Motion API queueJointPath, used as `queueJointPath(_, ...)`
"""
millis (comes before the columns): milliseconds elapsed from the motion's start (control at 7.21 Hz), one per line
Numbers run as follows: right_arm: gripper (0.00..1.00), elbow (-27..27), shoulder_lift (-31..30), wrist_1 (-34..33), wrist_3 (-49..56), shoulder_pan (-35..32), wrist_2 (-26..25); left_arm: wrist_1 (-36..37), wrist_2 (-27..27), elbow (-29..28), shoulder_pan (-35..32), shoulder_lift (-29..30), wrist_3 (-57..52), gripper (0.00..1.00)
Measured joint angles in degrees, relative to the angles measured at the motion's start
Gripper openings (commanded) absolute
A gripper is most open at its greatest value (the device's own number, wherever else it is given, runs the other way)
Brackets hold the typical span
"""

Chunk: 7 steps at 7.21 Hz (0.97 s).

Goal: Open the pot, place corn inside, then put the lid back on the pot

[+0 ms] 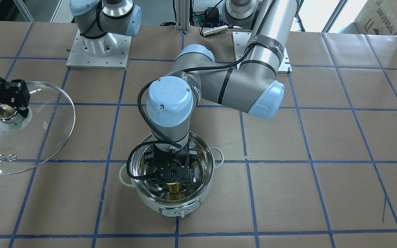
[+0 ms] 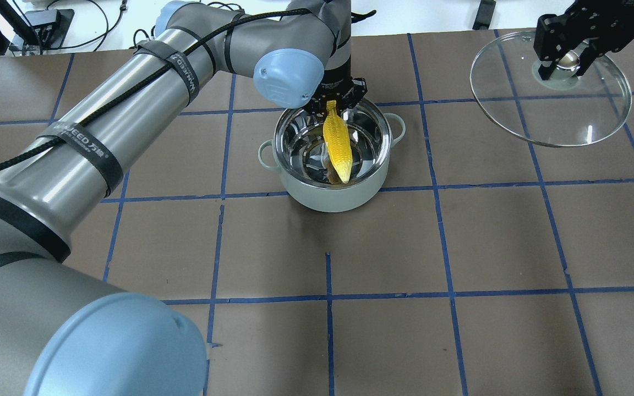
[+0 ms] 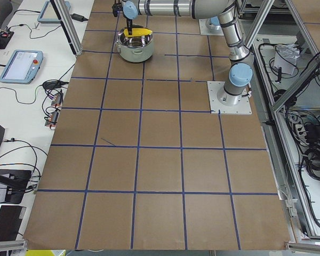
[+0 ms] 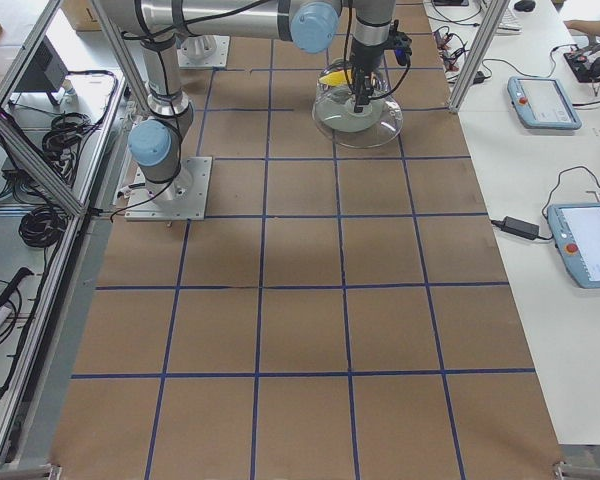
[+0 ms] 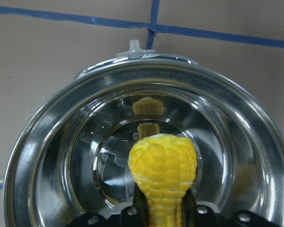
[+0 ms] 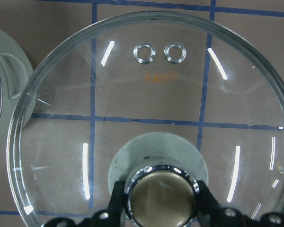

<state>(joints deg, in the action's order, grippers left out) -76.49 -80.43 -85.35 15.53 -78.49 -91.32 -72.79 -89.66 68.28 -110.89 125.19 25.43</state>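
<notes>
The mint-green pot (image 2: 334, 199) stands open on the table, its steel inside showing; it also shows in the front view (image 1: 149, 201). My left gripper (image 2: 332, 104) is shut on one end of the yellow corn (image 2: 337, 144) and holds it about level over the pot's opening. The left wrist view shows the corn (image 5: 163, 165) over the pot's bottom. My right gripper (image 2: 564, 61) is shut on the knob of the glass lid (image 2: 562, 118) and holds it off to the pot's right. The right wrist view shows the lid (image 6: 156, 109).
The table is brown paper with a blue tape grid. Both arm base plates (image 1: 98, 48) stand at the robot's edge, with a small metal cylinder (image 1: 214, 30) between them. Side benches hold control pendants (image 3: 21, 64) and cables beyond the table's ends.
</notes>
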Motion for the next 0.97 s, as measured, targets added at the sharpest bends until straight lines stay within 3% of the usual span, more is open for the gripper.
queueJointPath(277,0.15,-0.28,-0.06,-0.14,0.03,0.0,-0.02,1.94,0.15,-0.04,1.9,0.56,-1.13,0.22)
queueJointPath(416,0.15,-0.3,-0.07,-0.18,0.01,0.0,-0.06,2.58,0.18,-0.06,2.46,0.75,-1.04,0.76)
queueJointPath(555,0.15,-0.32,-0.08,-0.22,-0.03,0.0,-0.08,2.92,0.18,-0.07,2.68,0.81,-0.78,1.0)
queueJointPath(971,0.15,-0.33,-0.02,-0.25,-0.06,0.0,-0.15,3.32,2.06,0.14,2.45,0.95,4.2,1.0)
